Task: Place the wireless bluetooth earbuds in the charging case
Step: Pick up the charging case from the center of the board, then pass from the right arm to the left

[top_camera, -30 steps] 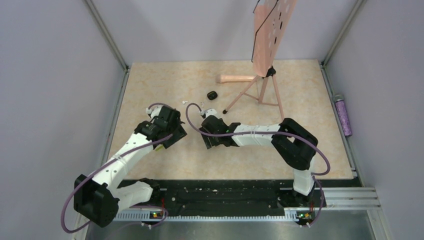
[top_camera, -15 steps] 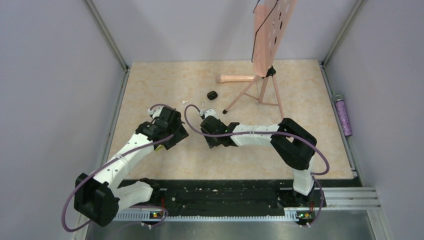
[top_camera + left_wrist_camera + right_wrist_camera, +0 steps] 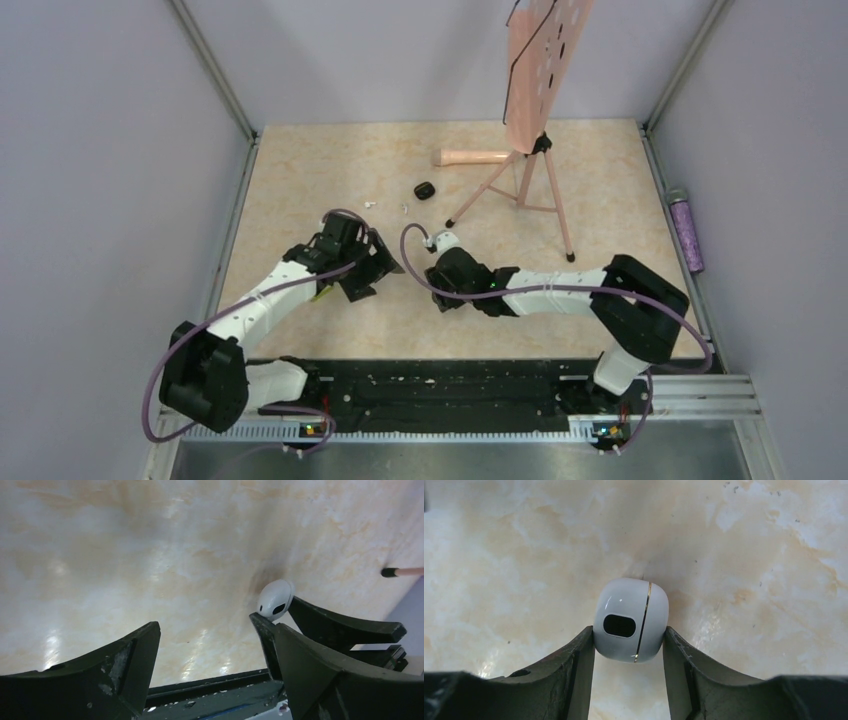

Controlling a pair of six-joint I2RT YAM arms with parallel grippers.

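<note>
Left gripper [image 3: 215, 630]: low over the tan marbled tabletop [image 3: 300, 170], fingers [image 3: 125, 665] spread wide, nothing between them. Just beside its right fingertip sits the white, rounded, glossy charging case [image 3: 630, 620], which has a thin gold seam and a dark oval recess and touches the tabletop at table centre. Right gripper [image 3: 629, 641]: both fingers pressed to the case's flanks, holding it. Wireless bluetooth earbuds [image 3: 424, 189]: seen only as two small separate white pieces, on the table beyond both grippers and well apart from the case. Further right: peach perforated panel on a tripod stand [image 3: 520, 190]; purple cylinder [image 3: 686, 228] lying off the table's right edge.
</note>
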